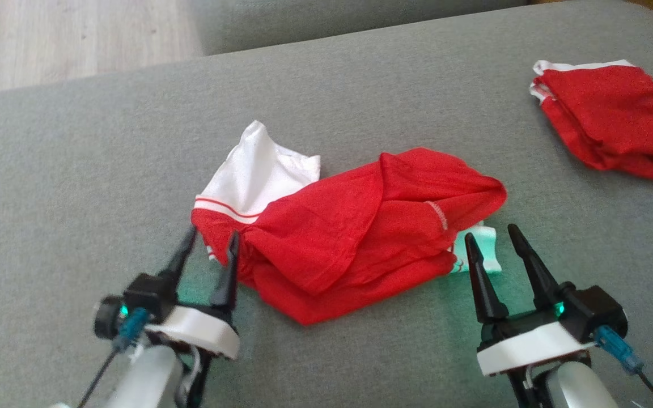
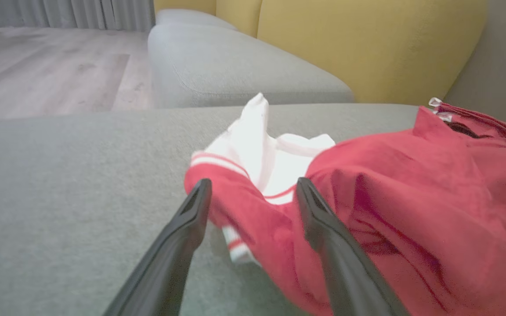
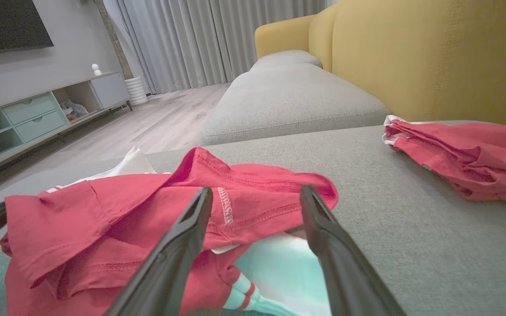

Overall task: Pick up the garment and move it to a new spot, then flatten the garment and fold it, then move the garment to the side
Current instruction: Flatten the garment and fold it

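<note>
The red and white garment (image 1: 349, 238) lay crumpled near the middle of the grey sofa cushion (image 1: 77, 170). Its red body was bunched in overlapping folds, and a white sleeve panel (image 1: 258, 170) edged with red stripes stuck out at its far left side. A strip of white fabric, tinted green by the light, poked out from under the garment's near right edge.

The left end effector (image 1: 213, 232) was released, its two dark fingers spread apart at the garment's near left corner. In the left wrist view the striped red hem sat in the gap between them, with nothing pinched. The right end effector (image 1: 490, 232) was likewise released, fingers wide, low over the cushion just beside the garment's near right edge. In the right wrist view the tinted white fabric lay between and below its fingers. Neither one held any cloth.

A second red garment (image 1: 610, 119) with white trim lay folded at the far right of the same cushion, well apart from the first. Beyond the cushion stood another grey seat (image 1: 304, 22), a yellow backrest (image 3: 433, 57) and a pale wooden floor (image 1: 49, 39)
</note>
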`<state>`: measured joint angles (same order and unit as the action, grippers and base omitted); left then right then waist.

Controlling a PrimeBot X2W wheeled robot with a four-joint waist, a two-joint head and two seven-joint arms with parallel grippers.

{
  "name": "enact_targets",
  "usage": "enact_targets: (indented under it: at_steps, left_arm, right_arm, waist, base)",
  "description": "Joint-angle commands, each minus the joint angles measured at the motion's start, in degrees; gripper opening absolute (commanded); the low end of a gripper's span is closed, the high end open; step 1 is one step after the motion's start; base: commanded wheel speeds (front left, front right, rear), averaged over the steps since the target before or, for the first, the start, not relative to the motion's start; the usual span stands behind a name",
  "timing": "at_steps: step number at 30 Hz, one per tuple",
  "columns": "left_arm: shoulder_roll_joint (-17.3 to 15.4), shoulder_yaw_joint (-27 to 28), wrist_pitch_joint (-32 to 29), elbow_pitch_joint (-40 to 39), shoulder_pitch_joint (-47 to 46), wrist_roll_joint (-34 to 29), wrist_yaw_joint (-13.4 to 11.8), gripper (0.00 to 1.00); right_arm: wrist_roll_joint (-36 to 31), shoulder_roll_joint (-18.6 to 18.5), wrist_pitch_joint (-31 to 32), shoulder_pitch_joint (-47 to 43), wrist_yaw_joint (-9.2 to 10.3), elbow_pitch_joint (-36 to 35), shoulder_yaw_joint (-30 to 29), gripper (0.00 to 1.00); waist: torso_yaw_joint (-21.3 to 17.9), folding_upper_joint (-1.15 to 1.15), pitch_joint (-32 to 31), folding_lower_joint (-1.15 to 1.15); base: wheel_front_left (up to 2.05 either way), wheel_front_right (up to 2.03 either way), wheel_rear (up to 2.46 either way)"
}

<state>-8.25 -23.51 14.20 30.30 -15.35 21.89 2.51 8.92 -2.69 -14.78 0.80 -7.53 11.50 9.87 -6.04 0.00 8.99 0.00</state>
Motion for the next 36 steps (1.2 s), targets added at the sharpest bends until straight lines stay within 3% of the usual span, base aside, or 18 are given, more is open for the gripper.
enact_targets:
  at_steps: [1,4,7,12,15,19,25,30,36]
  left_arm:
    - [-2.12,3.03,0.73,-3.72,-1.5,-1.05,-1.0,1.0]
    - [-4.38,4.07,0.64,-7.67,-3.13,-1.99,-1.41,1.0]
    - [-8.22,3.92,-2.01,-10.31,-7.86,-3.91,-0.29,1.0]
    - [-14.28,-0.49,-14.0,-11.51,-19.17,-5.56,4.01,1.0]
    - [-16.69,-3.06,-19.2,-10.95,-23.85,-4.88,4.71,1.0]
    - [-21.12,-11.89,-28.03,-10.19,-31.83,0.57,4.94,1.0]
    - [-28.05,-22.34,-35.86,-7.64,-40.56,10.1,4.96,1.0]
    - [-31.25,-27.21,-38.22,-5.05,-44.14,14.53,4.97,1.0]
    - [-32.69,-31.73,-38.84,-2.7,-45.66,18.77,4.97,1.0]
  right_arm:
    - [-0.31,-0.19,-0.22,2.44,0.04,-1.71,0.95,1.0]
    - [-0.33,-0.19,-0.22,2.72,0.04,-1.64,1.15,1.0]
    - [-0.32,-0.19,-0.22,3.46,0.04,-1.56,1.57,1.0]
    - [-0.32,-0.19,-0.22,5.41,0.04,-1.64,2.61,1.0]
    - [-0.16,-0.19,-0.22,6.22,0.04,-1.62,3.02,1.0]
    - [0.56,-0.19,-0.22,7.74,0.04,-1.57,3.73,1.0]
    - [1.7,-0.19,-0.22,9.65,0.04,-1.94,4.65,1.0]
    - [2.51,-0.19,-0.22,10.57,0.04,-2.23,5.23,1.0]
    - [3.09,-0.19,-0.22,11.0,0.04,-2.48,5.39,1.0]
  waist:
    - [0.72,0.0,0.57,0.0]
    - [1.14,0.0,1.19,0.0]
    - [1.07,0.0,2.35,0.0]
    - [-0.47,0.0,5.26,0.0]
    - [-1.57,0.0,6.65,0.0]
    - [-3.96,0.0,9.46,0.0]
    - [-7.35,0.0,13.1,0.0]
    - [-9.48,0.0,14.75,0.0]
    - [-11.23,0.0,15.72,0.0]
  base:
    - [0.0,0.0,0.0]
    - [0.0,0.0,0.0]
    - [0.0,0.0,0.0]
    - [0.0,0.0,0.0]
    - [0.0,0.0,0.0]
    - [0.0,0.0,0.0]
    - [0.0,0.0,0.0]
    - [0.0,0.0,0.0]
    - [0.0,0.0,0.0]
